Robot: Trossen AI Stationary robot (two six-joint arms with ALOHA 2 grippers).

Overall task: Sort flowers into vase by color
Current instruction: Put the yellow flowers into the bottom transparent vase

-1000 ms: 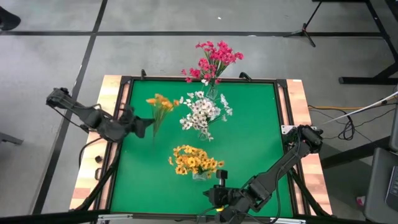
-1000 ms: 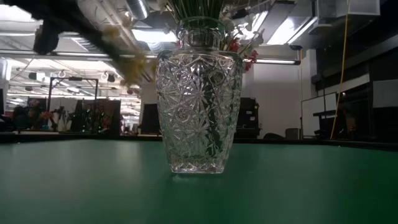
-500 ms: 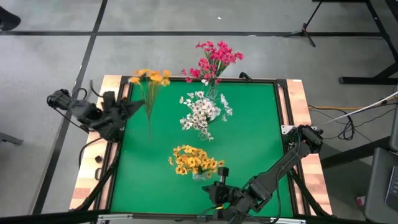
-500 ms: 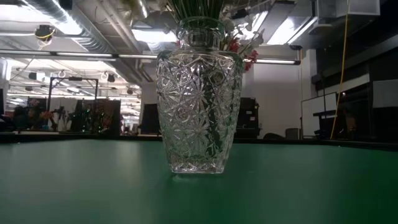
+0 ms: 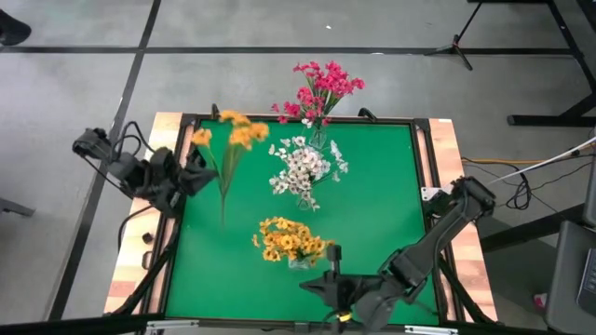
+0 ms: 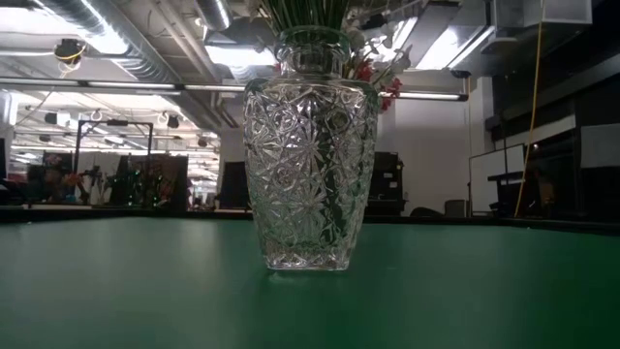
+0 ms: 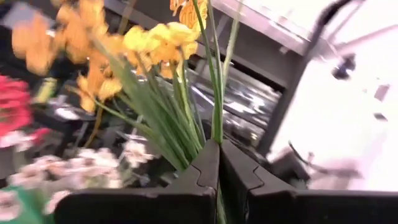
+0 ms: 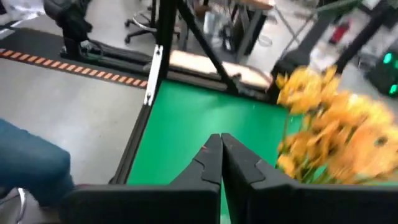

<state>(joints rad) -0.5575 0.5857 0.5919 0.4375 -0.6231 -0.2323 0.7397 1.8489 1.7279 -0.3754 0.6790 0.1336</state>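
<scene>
High view, held thing: the left pincer [image 5: 197, 173] was clenched on a yellow-orange sprig [image 5: 226, 158] near the left edge of the table [image 5: 372, 186].
High view, long axis: the sprig's stem ran roughly front to back over the green top, blossoms toward the far edge, cut end hanging toward the near side.
High view, goal: the vase of yellow-orange flowers [image 5: 291, 242] stood near the front middle, to the right of the held sprig and nearer the front than the left pincer; my judgement is that the sprig would have to travel that way, cut end leading down.
High view, other bunches: the white flowers [image 5: 304, 169] stood mid-table and the magenta-pink flowers [image 5: 321, 93] at the far edge, both well apart from the yellow bunch.
High view, nearer arm: the right pincer [image 5: 315, 284] was just beside the yellow vase at the front edge, closed and holding nothing.
Low view: only the cut-glass vase [image 6: 310, 145] showed, upright on the table; neither pincer appeared.
Left wrist view: the left pincer [image 7: 218, 149] was shut on the green stems, the yellow-orange sprig [image 7: 163, 87] fanning up from it.
Right wrist view: the right pincer [image 8: 220, 142] was shut and empty, the yellow-orange flowers [image 8: 336, 130] close beside it.
</scene>
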